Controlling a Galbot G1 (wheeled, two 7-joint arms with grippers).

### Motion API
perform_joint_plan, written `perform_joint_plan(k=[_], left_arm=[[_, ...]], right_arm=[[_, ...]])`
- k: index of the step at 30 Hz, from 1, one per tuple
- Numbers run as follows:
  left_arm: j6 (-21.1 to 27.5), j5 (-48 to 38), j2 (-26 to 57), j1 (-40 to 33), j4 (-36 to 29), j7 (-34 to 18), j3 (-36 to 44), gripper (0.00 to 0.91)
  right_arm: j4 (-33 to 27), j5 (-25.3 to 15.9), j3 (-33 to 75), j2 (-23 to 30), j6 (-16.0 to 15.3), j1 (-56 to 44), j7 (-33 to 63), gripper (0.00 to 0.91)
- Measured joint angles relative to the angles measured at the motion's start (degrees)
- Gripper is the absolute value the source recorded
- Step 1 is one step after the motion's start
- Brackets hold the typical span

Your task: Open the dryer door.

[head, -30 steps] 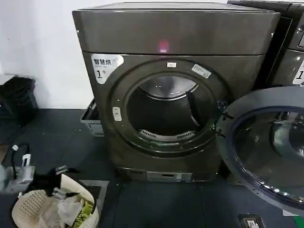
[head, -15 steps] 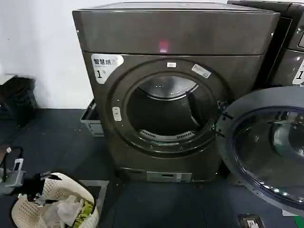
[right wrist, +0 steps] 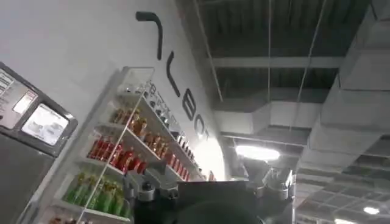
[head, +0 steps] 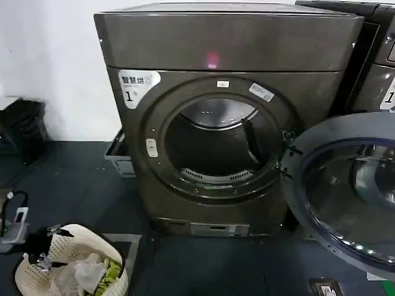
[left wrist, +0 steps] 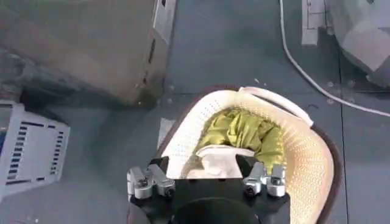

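Door work looks finished: the grey-rimmed round dryer door (head: pixel 345 191) hangs wide open beside the grey-bronze dryer (head: pixel 225 117), unchanged over 1 second, while the left gripper (left wrist: pixel 207 181) has dropped over the cream woven basket (left wrist: pixel 308 161), fingers apart and empty; the right gripper's (right wrist: pixel 210 189) fingers cannot be told.

Grey-bronze dryer (head: pixel 228 43), white sticker (head: pixel 137 85), pink light (head: pixel 212 60); cream perforated basket (left wrist: pixel 304 152).

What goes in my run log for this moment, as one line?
dryer door: swung fully open | dryer: drum exposed | left gripper: open, above laundry basket | right gripper: pointed toward ceiling
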Motion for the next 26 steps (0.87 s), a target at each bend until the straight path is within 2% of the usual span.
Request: perform_joint_plan(k=[26], left_arm=[[1.17,2.9,0.09,0.26,0.9,2.64,0.22,0.907]], right_arm=[[-0.1,-0.01,0.11,0.22,0.33,-0.19,-0.17,0.907]])
